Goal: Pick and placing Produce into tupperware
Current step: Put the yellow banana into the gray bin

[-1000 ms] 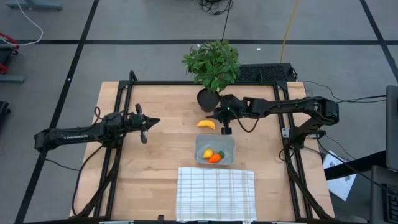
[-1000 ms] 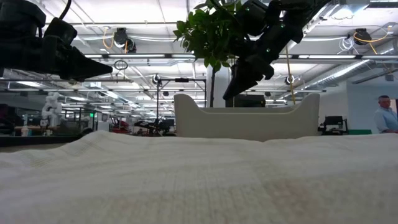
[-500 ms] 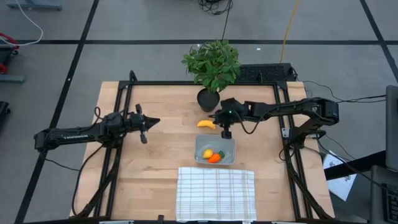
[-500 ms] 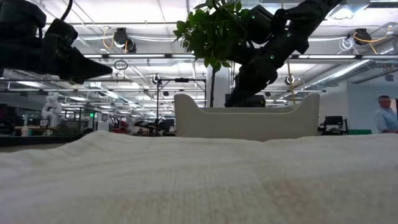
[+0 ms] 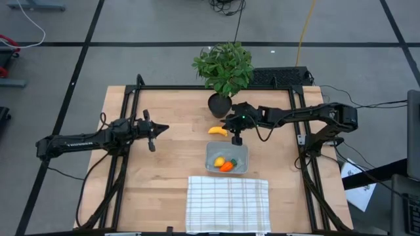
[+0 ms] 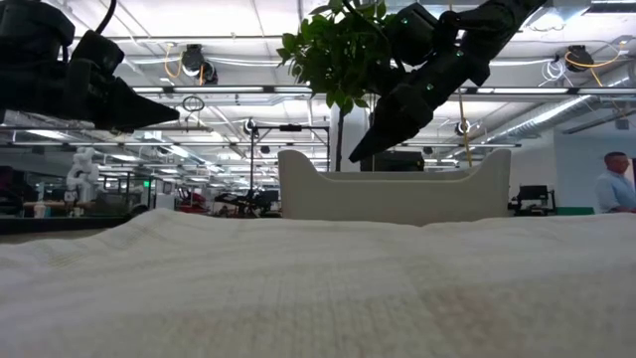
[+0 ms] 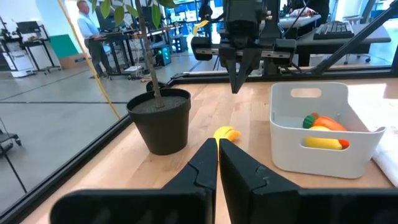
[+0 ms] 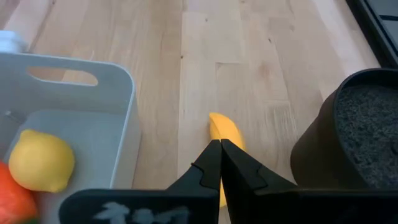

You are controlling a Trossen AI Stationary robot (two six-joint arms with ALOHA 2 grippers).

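The yellow banana (image 5: 218, 131) lies on the wooden table between the plant pot and the tupperware (image 5: 241, 151). The tupperware is a small pale container with handle cut-outs (image 7: 323, 121), and it holds the lemon (image 8: 42, 160) and the orange carrot (image 7: 326, 123). My right gripper (image 5: 235, 137) hangs shut in the air just right of the banana, above the tupperware's far rim. In its wrist view its fingertips (image 8: 221, 149) point down over the banana (image 8: 225, 132). My left gripper (image 5: 156, 130) waits shut, raised over the table's left half.
A potted plant (image 5: 223, 65) in a black pot (image 7: 160, 118) stands at the far edge, close behind the banana. A white checked cloth (image 5: 228, 203) covers the near edge and fills the low view's foreground. People stand in the room beyond the table.
My right gripper shifted slightly toward the table's left, nearer the banana. It stayed shut. The banana, the tupperware and my left arm kept still.
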